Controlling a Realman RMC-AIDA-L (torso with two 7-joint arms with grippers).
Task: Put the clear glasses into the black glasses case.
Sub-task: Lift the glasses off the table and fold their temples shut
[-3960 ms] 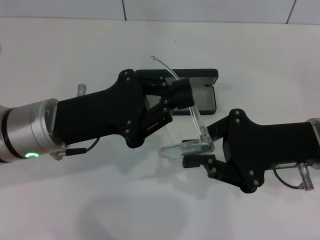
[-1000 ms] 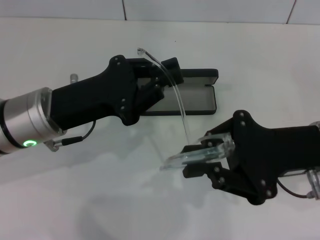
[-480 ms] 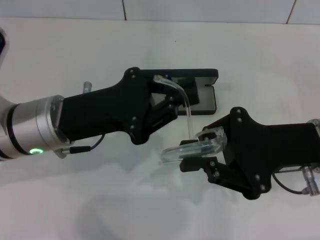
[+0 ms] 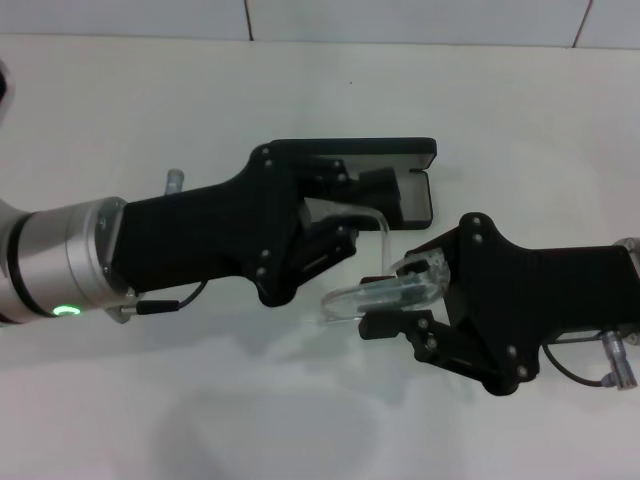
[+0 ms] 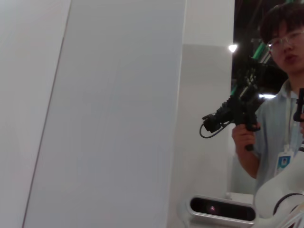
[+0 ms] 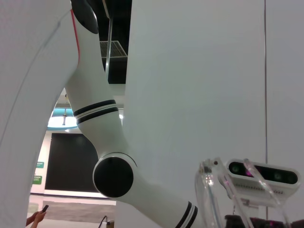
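Head view: two black robot arms meet over a white table point(image 4: 150, 100). Right pincer point(image 4: 400, 300), near-right, is clamped on the front of the clear glasses point(image 4: 385, 290), a colourless see-through plastic pair w/ thin arms, held in the air above the table. One thin temple arm curves up and back toward the left pincer point(image 4: 345, 215), which sits centre, just over the near edge of the black glasses case point(image 4: 400, 175). Can't tell if the left pincer is apart or together on that temple; its fingers are hidden by its own body. Case is a matte black rectangular hard case, lying open w/ grey lining, at the far side of both arms.

Risks, as judgement: the temple looks bent in a tight curve; more push from the left arm could snap or spring it. Thin clear plastic may slip in the right pincer's hold. The left arm also covers much of the case opening, so lowering the glasses could knock the case or miss it.
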